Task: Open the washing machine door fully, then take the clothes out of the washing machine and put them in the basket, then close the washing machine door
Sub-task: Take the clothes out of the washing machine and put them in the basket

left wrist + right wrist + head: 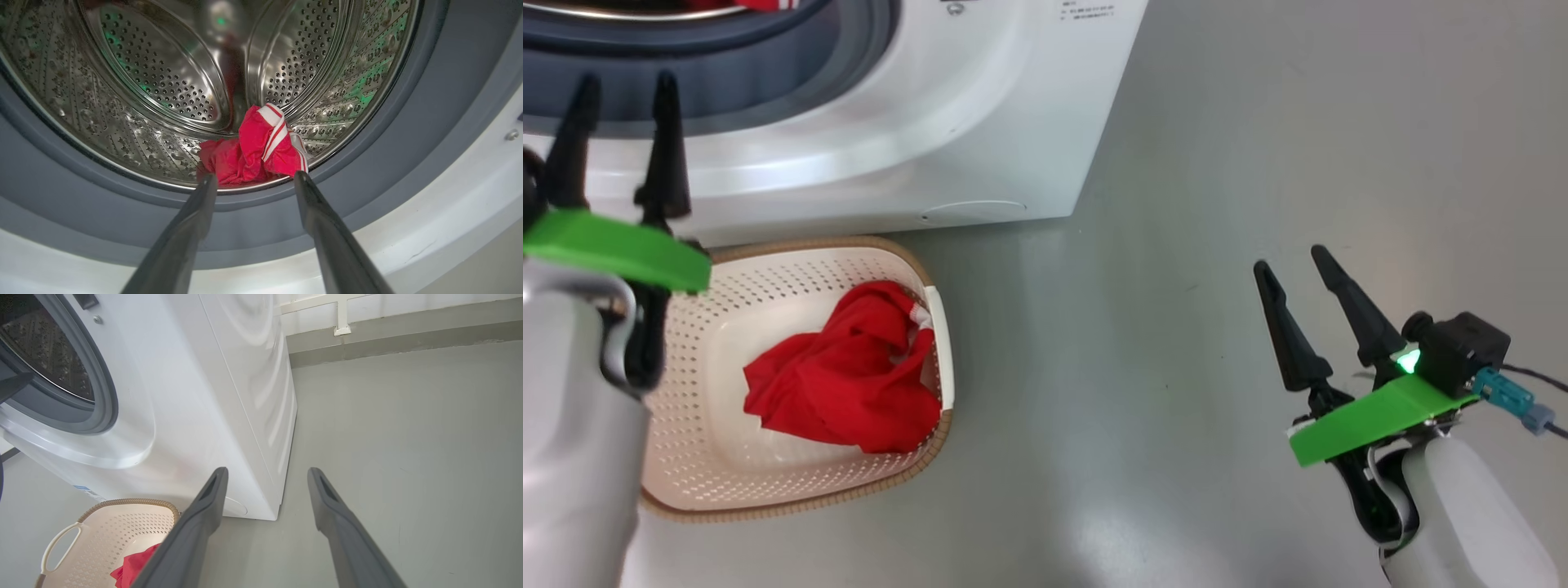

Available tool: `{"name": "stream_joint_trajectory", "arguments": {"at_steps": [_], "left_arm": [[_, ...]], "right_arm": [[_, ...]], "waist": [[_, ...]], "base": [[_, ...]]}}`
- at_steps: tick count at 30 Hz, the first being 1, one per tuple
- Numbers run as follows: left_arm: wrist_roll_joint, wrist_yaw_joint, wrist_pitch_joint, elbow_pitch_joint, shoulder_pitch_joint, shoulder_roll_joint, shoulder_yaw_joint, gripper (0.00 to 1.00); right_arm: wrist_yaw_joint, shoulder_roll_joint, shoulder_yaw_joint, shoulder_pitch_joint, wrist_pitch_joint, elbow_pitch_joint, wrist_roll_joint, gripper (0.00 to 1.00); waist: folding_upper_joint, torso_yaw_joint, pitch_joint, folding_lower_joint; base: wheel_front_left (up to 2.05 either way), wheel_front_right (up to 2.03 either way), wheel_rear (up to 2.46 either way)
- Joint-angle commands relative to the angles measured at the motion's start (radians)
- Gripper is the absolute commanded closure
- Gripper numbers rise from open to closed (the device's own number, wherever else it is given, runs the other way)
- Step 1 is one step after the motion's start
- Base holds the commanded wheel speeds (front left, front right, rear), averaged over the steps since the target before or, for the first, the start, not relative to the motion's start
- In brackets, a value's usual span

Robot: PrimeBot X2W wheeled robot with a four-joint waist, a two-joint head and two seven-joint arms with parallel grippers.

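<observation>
The white washing machine (980, 106) stands with its drum mouth uncovered; its door is out of view. One red garment with white stripes (255, 149) lies at the drum's front lip, just beyond the tips of my open, empty left gripper (253, 179), which hovers before the grey gasket (122, 220). In the head view that left gripper (625, 86) points at the machine's opening. Another red garment (845, 380) sits crumpled in the cream basket (711, 457) on the floor below the machine. My right gripper (1294, 265) hangs open over bare floor, right of the machine.
Grey floor (1258, 122) spreads to the right of the machine. A pale wall with a skirting strip (388, 335) runs behind. The basket (102, 531) sits tight against the machine's front base, its white handle (57, 545) facing outward.
</observation>
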Motion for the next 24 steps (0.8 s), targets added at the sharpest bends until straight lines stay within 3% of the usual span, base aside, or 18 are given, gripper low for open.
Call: {"name": "stream_joint_trajectory", "arguments": {"at_steps": [1, 17, 24], "left_arm": [[-0.021, -0.003, -0.008, 0.003, -0.048, 0.057, 0.003, 0.0], [-0.275, -0.003, 0.026, 0.249, -0.369, 0.146, -0.349, 0.0], [-0.375, -0.003, 0.048, 0.279, -0.449, 0.169, -0.485, 0.0]], "right_arm": [[0.002, 0.002, 0.02, -0.006, -0.012, -0.025, -0.003, 0.0], [0.002, 0.013, 0.044, -0.036, -0.012, -0.027, -0.007, 0.0], [0.002, 0.018, 0.055, -0.048, -0.012, -0.03, -0.009, 0.0]], "waist": [[-0.0001, -0.012, 0.013, 0.0], [-0.0001, -0.059, 0.075, 0.0], [-0.0001, -0.079, 0.097, 0.0]], "base": [[0.0, 0.0, 0.0], [0.0, 0.0, 0.0], [0.0, 0.0, 0.0]]}}
